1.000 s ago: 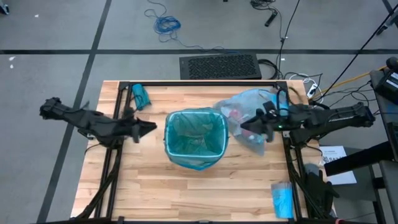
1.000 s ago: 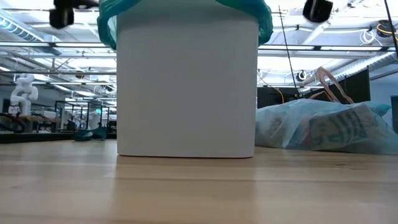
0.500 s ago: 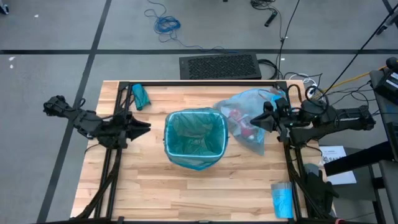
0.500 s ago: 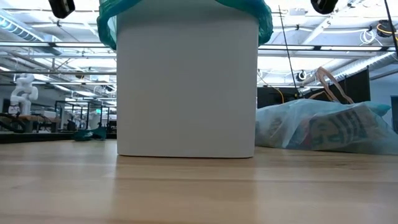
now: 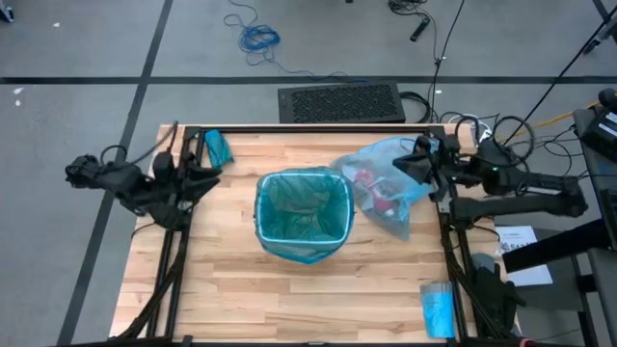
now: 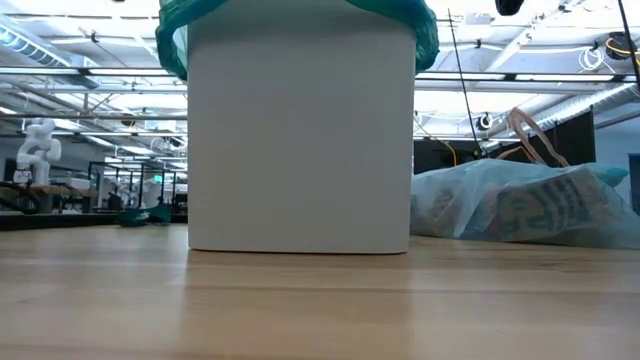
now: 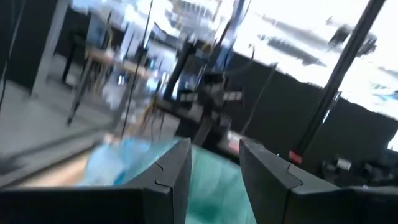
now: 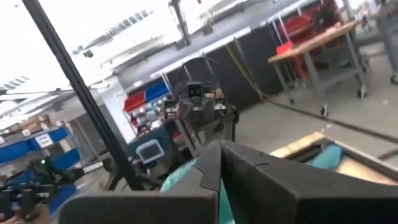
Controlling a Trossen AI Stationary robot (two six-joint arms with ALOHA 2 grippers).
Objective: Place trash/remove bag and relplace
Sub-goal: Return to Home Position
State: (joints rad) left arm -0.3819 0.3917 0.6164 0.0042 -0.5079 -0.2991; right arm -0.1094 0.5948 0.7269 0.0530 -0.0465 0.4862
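Bag [image 5: 386, 188], pale blue and see-through, lies filled on worktop [image 5: 241, 289] just right of white bin [image 6: 300, 140]. Trash [image 5: 371, 183] shows through it, red and whitish. Bin stands mid-worktop, lined with teal-green bag [image 5: 304, 214] folded over rim. Left gripper [image 5: 212, 179] at worktop's left edge, fingers [image 7: 174, 171] narrowly apart, empty. Right gripper [image 5: 407, 164] over bag's right side, fingers [image 8: 242, 168] pressed together, holding nothing. Folded blue packet [image 5: 437, 308] at near right corner.

I saw wood tbl [image 5: 231, 289]: white bin [image 6: 300, 140] at ctr, full pale-blue bag [image 5: 386, 188] at 2 o'clock, teal bundle [image 5: 218, 147] at 10, blue packet [image 5: 437, 310] at 5.
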